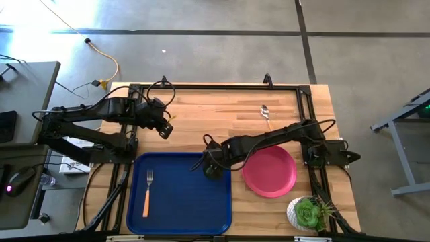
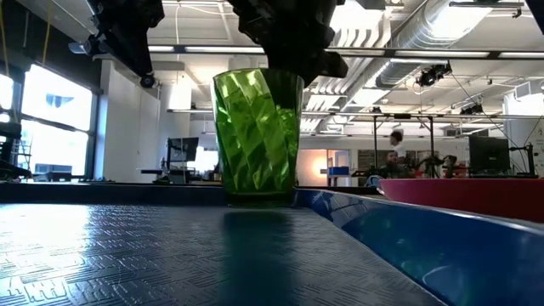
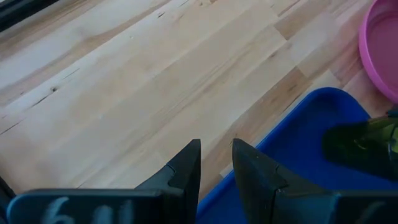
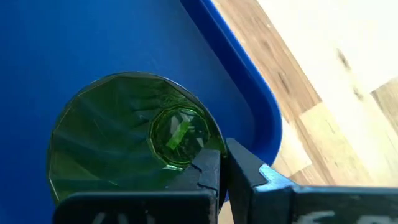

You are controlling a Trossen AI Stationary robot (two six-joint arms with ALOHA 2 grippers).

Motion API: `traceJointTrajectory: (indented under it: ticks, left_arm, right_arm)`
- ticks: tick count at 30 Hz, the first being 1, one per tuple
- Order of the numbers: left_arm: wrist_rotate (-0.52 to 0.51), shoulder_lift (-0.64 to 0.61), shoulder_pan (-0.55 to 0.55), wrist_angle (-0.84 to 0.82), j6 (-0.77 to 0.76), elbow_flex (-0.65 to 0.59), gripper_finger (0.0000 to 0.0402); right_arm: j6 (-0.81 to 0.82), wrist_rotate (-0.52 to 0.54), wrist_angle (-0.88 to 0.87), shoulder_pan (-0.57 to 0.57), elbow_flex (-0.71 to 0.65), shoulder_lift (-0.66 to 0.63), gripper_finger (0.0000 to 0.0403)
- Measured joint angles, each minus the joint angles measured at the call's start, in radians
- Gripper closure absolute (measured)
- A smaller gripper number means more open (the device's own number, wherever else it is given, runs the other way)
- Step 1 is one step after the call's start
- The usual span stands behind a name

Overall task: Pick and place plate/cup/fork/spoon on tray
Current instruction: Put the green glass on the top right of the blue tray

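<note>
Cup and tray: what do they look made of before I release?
The cup looks like translucent green plastic, faceted and glossy: light passes through its walls. The tray looks like dark blue moulded plastic, with a fine textured floor and a smooth, shiny raised rim. Neither can be confirmed.

High view: straight down over whole table (image 1: 201, 107), far off. Low view: on tray (image 2: 127, 255) floor, level, facing room; cup (image 2: 257, 136) close ahead under right gripper (image 4: 222, 171). Left wrist view: looks down past left gripper (image 3: 216, 165) at wood and tray corner beyond fingertips. Right wrist view: very near, down into cup. All four share tray and cup.
</note>
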Motion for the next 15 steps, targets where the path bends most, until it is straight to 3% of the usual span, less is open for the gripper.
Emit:
traceJointTrajectory:
  ticks: [15]
  left_arm:
    - [0.0, 0.0, 0.0, -0.016, 0.01, 0.0, 0.0321]
  right_arm:
    - [0.024, -0.023, 0.008, 0.0, 0.0, 0.024, 0.0403]
